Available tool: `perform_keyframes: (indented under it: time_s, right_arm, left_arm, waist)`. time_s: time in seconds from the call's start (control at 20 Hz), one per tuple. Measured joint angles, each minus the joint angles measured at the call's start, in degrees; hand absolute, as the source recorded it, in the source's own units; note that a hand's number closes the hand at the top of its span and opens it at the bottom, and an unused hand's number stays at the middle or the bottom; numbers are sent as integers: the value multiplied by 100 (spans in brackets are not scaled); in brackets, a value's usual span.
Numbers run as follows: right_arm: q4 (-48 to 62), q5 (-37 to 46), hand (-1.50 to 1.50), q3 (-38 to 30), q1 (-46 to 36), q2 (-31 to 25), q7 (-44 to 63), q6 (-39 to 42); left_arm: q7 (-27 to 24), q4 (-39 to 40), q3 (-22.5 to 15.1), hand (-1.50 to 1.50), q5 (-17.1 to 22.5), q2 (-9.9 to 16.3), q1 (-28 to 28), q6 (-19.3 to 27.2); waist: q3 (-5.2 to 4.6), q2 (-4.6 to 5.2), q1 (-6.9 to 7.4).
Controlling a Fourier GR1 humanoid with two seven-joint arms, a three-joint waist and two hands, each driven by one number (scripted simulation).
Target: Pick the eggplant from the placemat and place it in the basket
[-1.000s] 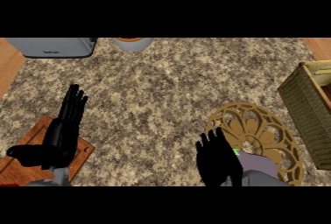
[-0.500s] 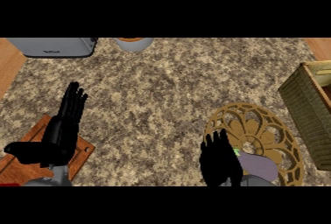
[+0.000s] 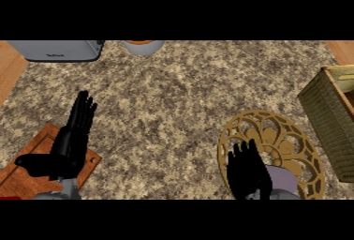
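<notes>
the speckled counter (image 3: 180, 93) is holding a gold placemat (image 3: 304, 150); the right hand (image 3: 247, 171), fingers straight, is moving over it, hiding the eggplant. basket (image 3: 332, 126) waiting alongside, nothing grasped yet.

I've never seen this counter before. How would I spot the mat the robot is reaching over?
Look to the speckled counter, near its right front corner, just left of the woven basket. The placemat is round, golden, with cut-out flower patterns, partly under the right hand.
</notes>
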Motion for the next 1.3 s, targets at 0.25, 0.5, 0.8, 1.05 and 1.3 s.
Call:
perform_keyframes:
  time_s: [0.25, 0.5, 0.8, 1.05, 1.3]
  right_arm:
    - [140, 285, -150, -142, 37, 8, -304, 87]
    - [246, 615, -150, -123, 200, -98, -608, -87]
    - [620, 1024, -150, -178, 293, -196, -1130, -537]
    - [749, 1283, 150, -285, 289, -186, -1574, -728]
    - [656, 1462, 150, -117, 205, -484, -2041, -665]
  left_arm:
    - [59, -74, 123, 0, -11, 20, 23, -101]
    - [49, -18, 188, 0, -31, -54, -22, -162]
    - [127, -212, 226, 0, -80, -91, 38, -215]
    - [44, -120, 278, 0, -112, -133, 83, -299]
    - [150, -77, 297, 0, -175, -168, -55, -264]
  waist:
    - [0, 1, 9]
    - [0, 0, 6]
    - [-4, -6, 13]
    - [-20, -37, 18]
    - [-23, -43, 25]
